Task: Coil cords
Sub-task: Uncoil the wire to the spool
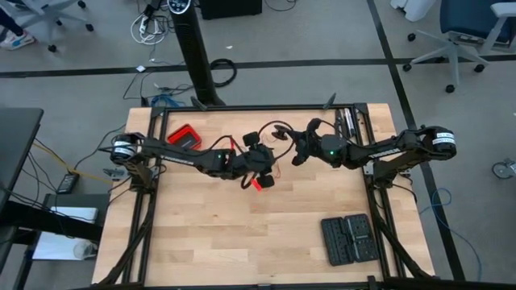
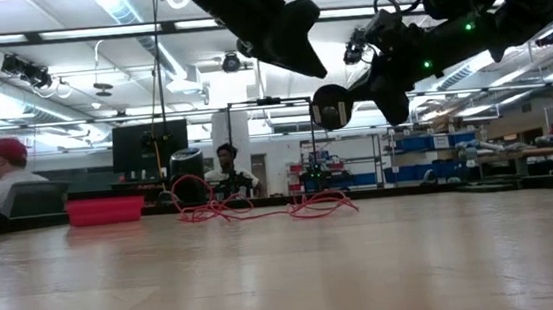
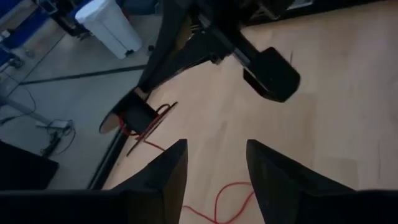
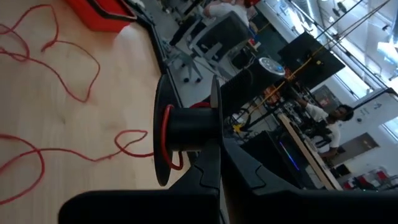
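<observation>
From above, both arms reach inward over the wooden tabletop [image 1: 242, 242] and nearly meet at its middle; the left pincer [image 1: 260, 179] hangs near a patch of the red wire [image 1: 256, 184], and the right pincer [image 1: 300, 149] sits just beyond it toward the far edge. A red box [image 1: 185, 136] lies by the far left corner, and a dark tray [image 1: 349, 238] near the right front. At table height, both arms hang above the surface, and the right pincer [image 2: 351, 93] carries a black spool [image 2: 331, 107] turned with one round face toward the camera. The red wire [image 2: 261, 208] lies loose on the tabletop in low tangled loops spread crosswise, near the red box [image 2: 105, 209]; people sit in the room behind. Past the left wrist, the left pincer [image 3: 214, 171] has its fingers spread with nothing between them, aimed down at the wood, where a loop of red wire [image 3: 233, 199] lies below and the spool [image 3: 134, 118] shows farther off. Past the right wrist, the right pincer [image 4: 214, 171] is pressed together on the black spool [image 4: 186, 130], whose axis runs level with the tabletop; a few turns of red wire [image 4: 166, 134] wrap the core, and the rest trails off across the wood in wandering loops.
</observation>
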